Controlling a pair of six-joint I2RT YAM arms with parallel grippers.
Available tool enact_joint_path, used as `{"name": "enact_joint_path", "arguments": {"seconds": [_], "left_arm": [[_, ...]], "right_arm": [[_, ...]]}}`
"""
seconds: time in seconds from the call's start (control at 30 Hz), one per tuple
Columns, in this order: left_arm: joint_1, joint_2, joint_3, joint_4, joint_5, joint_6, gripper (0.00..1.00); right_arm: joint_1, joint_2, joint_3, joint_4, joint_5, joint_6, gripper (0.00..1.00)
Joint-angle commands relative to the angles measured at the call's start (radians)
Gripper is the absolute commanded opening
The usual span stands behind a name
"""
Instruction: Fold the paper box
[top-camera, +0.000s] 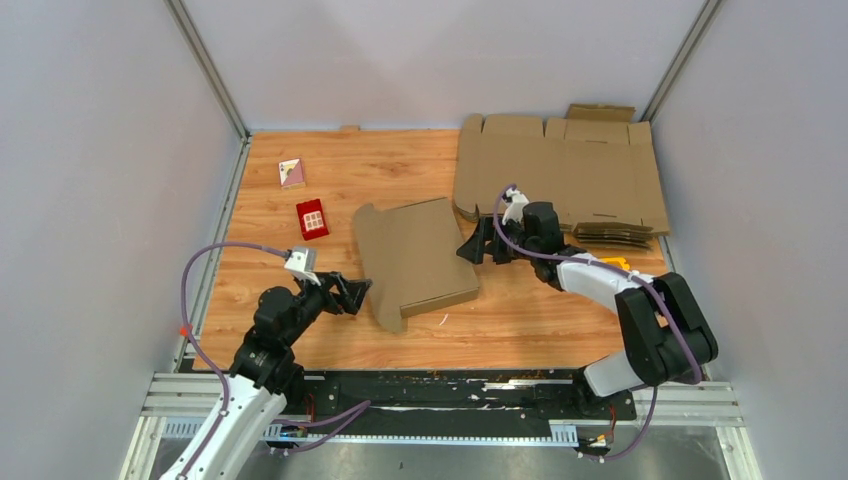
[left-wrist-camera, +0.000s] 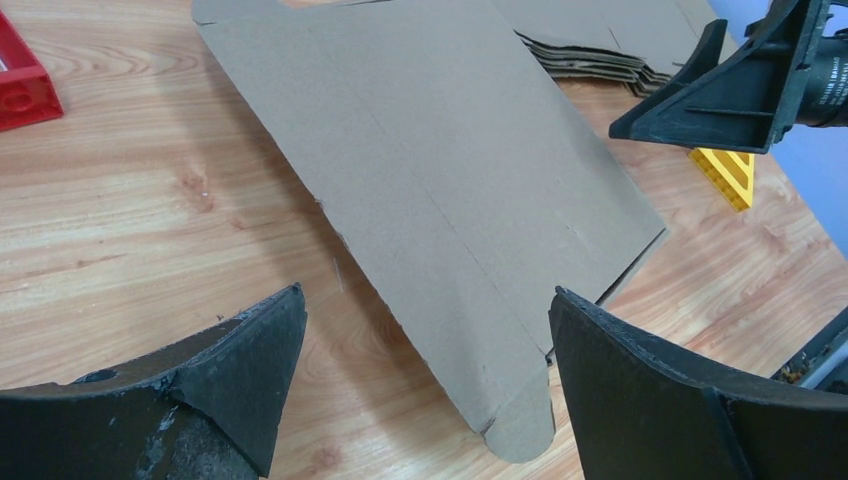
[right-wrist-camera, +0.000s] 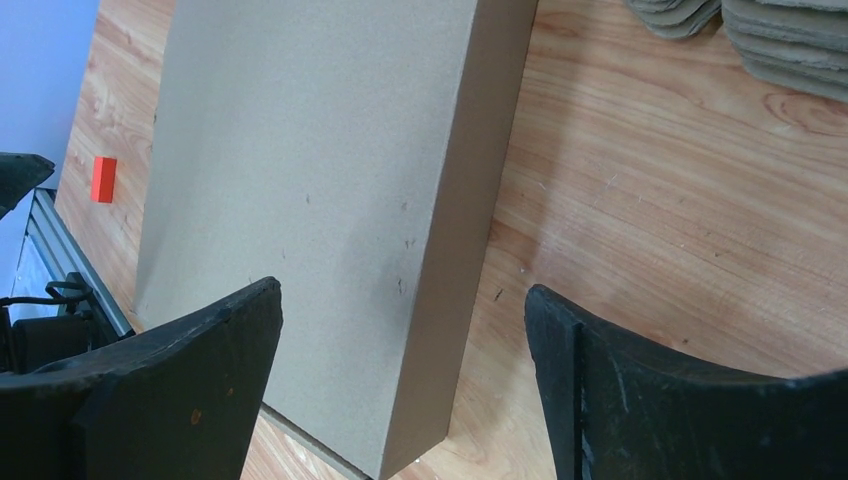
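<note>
Though folded shut as paper box (top-camera: 415, 255), leaves one flap (left-wrist-camera: 520, 435) loose; beside left gripper (top-camera: 358, 298) and right gripper (top-camera: 470, 241), wide, empty.

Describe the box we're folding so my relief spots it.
Middle of the wooden table, between the left gripper and right gripper. The paper box lies alone there, a shallow brown slab, unlike the flat sheets piled far right or the small red box.
</note>
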Motion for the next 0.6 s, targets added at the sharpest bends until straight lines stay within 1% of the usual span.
{"name": "enact_joint_path", "arguments": {"seconds": [0.0,0.17,0.27,0.33,0.4,0.5,0.57], "left_arm": [[0.006,0.008,-0.004,0.058,0.028,0.015,0.97],[0.006,0.014,-0.004,0.058,0.029,0.015,0.97],[0.006,0.015,-0.005,0.058,0.029,0.013,0.97],[0.006,0.017,-0.006,0.061,0.029,0.013,0.97],[0.006,0.021,-0.006,0.06,0.029,0.012,0.97],[0.006,0.028,-0.006,0.064,0.029,0.01,0.97],[0.007,0.034,-0.007,0.067,0.029,0.01,0.97]], "right_arm": [[-0.003,0.029,0.009,0.062,-0.026,0.021,0.89],[-0.011,0.054,0.019,0.051,-0.041,0.035,0.75],[-0.028,0.067,0.006,0.087,-0.058,0.059,0.62],[-0.035,0.091,0.012,0.094,-0.083,0.07,0.51],[-0.042,0.112,0.02,0.098,-0.103,0.08,0.43],[-0.055,0.13,0.02,0.102,-0.111,0.096,0.33],[-0.063,0.134,0.015,0.11,-0.118,0.106,0.29]]}}
